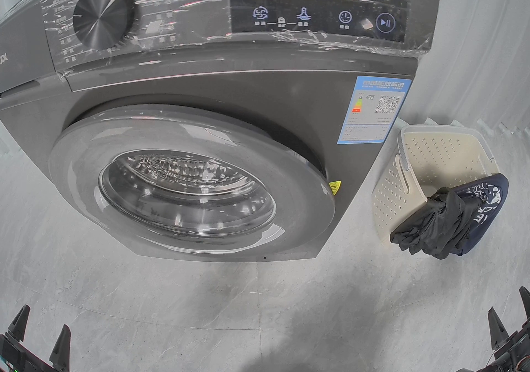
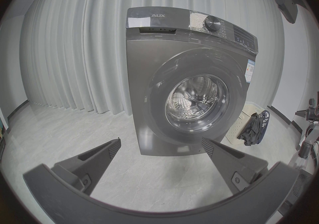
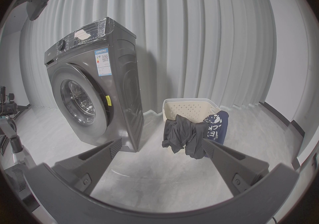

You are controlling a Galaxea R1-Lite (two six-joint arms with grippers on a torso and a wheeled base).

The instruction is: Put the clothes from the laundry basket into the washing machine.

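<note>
with my left tool (image 2: 160,141) and right tool (image 3: 161,141) both wide and empty, i'd get the washing machine (image 1: 248,86) door (image 1: 298,191) open first, then pinch the black garment (image 1: 436,224) draped over the laundry basket (image 1: 441,152) rim beside it.

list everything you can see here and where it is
washing machine: one, dark grey, on the pale grey floor, round door slightly ajar
laundry basket: one, cream, on the floor right of the machine
black garment: one, black, draped over the basket's rim
navy garment: one, navy with white print, over the rim beside the black one
curtain: one, pale grey, behind machine and basket
left gripper: one, black, facing the machine, open
right gripper: one, black, facing the basket, open
</note>
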